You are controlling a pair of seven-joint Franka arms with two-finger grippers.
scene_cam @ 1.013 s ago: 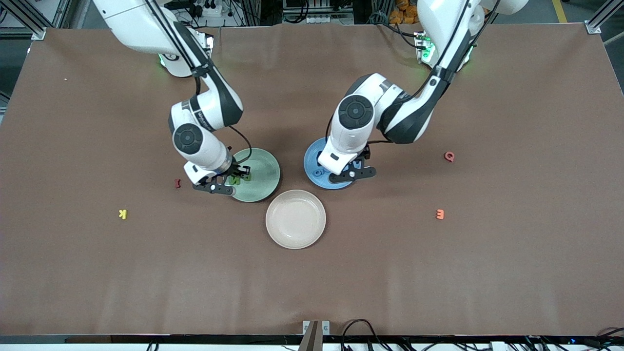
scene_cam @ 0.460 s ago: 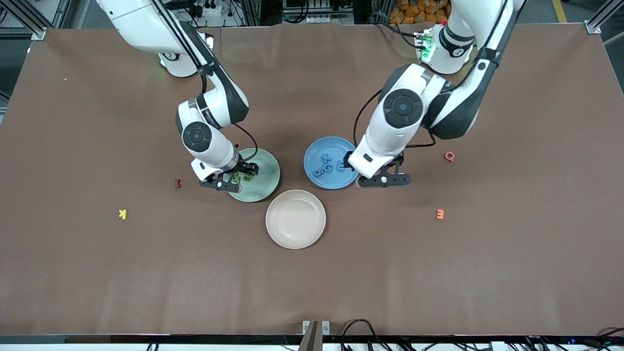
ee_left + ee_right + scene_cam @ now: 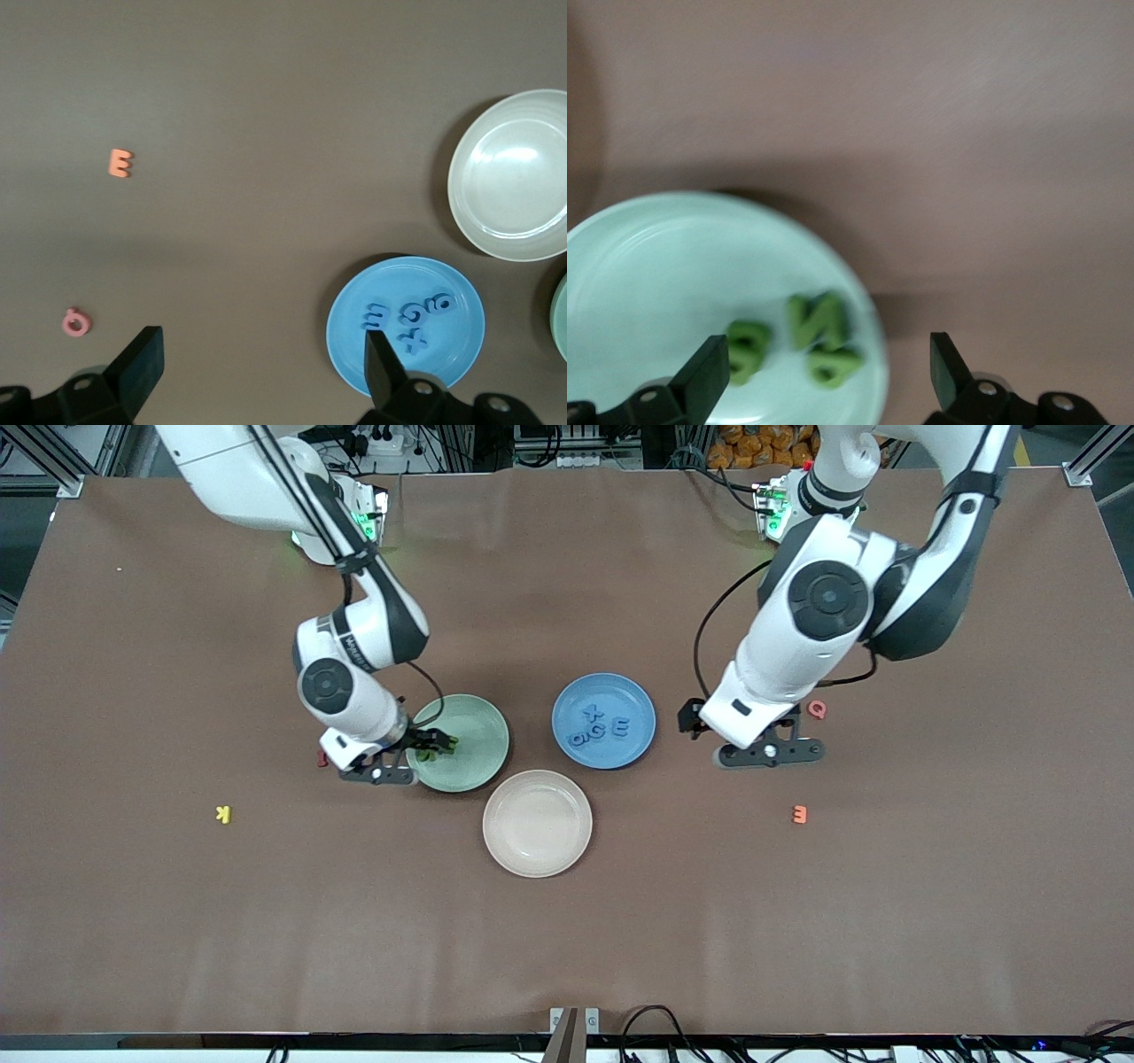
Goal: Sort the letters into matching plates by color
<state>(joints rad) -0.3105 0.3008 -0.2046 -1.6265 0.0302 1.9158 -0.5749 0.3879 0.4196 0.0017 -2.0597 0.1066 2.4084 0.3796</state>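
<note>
The pale green plate (image 3: 474, 726) holds green letters (image 3: 431, 753); three of them (image 3: 819, 320) show in the right wrist view, near the plate's rim (image 3: 656, 266). My right gripper (image 3: 427, 746) is open and empty, low over that plate's edge at the right arm's end (image 3: 824, 372). The blue plate (image 3: 620, 695) holds several blue letters (image 3: 599, 730), also seen in the left wrist view (image 3: 412, 314). My left gripper (image 3: 709, 726) is open and empty (image 3: 261, 367), over bare table between the blue plate (image 3: 461, 345) and the pink Q.
A beige-pink plate (image 3: 537, 823) sits nearer the front camera, between the two plates. A pink Q (image 3: 816, 708) and orange E (image 3: 799, 814) lie toward the left arm's end. A dark red letter (image 3: 322, 758) and yellow K (image 3: 223, 813) lie toward the right arm's end.
My left gripper has left the blue plate and moved toward the left arm's end, uncovering the blue letters. My right gripper has shifted slightly toward the green plate's edge.
</note>
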